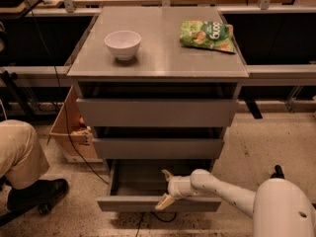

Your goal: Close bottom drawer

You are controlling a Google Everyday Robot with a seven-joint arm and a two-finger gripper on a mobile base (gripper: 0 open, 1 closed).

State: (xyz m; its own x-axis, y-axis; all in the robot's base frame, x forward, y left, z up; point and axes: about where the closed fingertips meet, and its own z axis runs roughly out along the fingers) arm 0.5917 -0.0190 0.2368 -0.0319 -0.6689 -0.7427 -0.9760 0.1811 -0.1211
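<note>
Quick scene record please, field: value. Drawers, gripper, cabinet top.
bottom drawer: pulled well out
gripper: at the bottom drawer's front edge, fingers apart, one over the tray
middle drawer: far less extended
top drawer: far less extended
cabinet top: white bowl left, green snack bag right
floor, left: person's leg

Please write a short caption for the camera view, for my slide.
Open gripper at the front edge of the pulled-out bottom drawer.
</note>
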